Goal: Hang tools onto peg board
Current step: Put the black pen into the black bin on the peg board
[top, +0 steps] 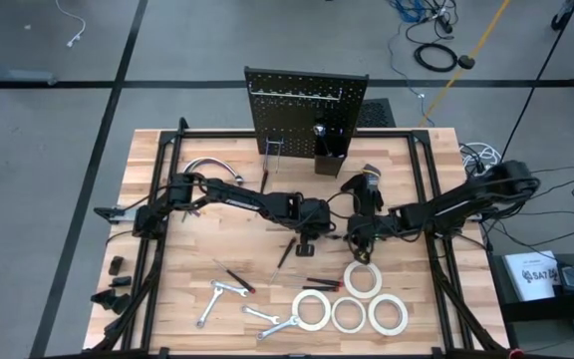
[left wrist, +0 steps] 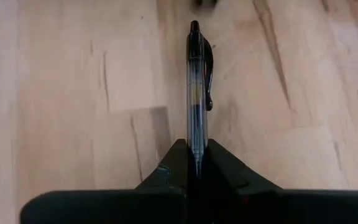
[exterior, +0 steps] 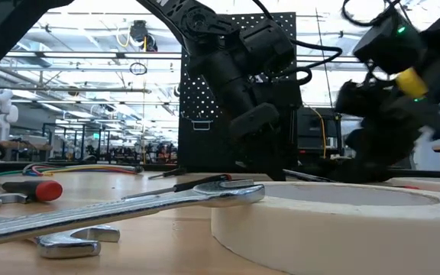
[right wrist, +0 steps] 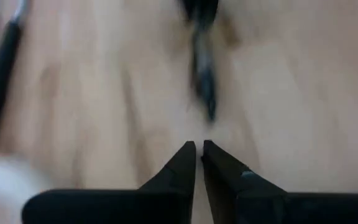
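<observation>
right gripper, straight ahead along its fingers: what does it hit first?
Likely the blurred dark slim object lying just beyond the right gripper, whose tips stand almost together with nothing between them. It lies nearly in line with the fingers; depth is unclear, so the wooden table might come first.

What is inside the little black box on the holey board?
The black box hangs on the peg board. A silvery tool with a dark handle sticks up out of it. The box walls hide the tool's lower part and anything else inside.
</observation>
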### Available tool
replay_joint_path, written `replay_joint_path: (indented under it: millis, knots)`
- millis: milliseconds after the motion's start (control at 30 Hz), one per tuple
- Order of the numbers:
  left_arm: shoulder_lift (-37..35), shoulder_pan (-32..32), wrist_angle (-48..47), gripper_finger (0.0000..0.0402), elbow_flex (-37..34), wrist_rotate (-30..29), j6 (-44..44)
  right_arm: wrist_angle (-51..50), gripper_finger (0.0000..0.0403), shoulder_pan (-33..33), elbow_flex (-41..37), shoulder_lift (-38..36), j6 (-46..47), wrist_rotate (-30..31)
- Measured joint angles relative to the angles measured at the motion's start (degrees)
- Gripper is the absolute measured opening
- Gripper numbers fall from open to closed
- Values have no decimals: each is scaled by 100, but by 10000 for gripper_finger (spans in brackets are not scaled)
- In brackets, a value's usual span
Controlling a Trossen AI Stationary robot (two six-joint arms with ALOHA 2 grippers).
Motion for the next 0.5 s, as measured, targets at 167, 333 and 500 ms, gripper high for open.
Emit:
replay_joint_path:
  millis: [167, 333, 500]
  knots:
    - [-208, 0, -119, 22, -20, -49, -23, -924, 44, 18, 14, -1300, 50, 49]
    - [-683, 4, 249, 22, -80, -55, -137, -1654, 46, 256, 7, -2677, 89, 799]
    - [-1207, 26, 1210, 22, -499, -29, -310, -967, 47, 754, -400, -3974, -71, 1690]
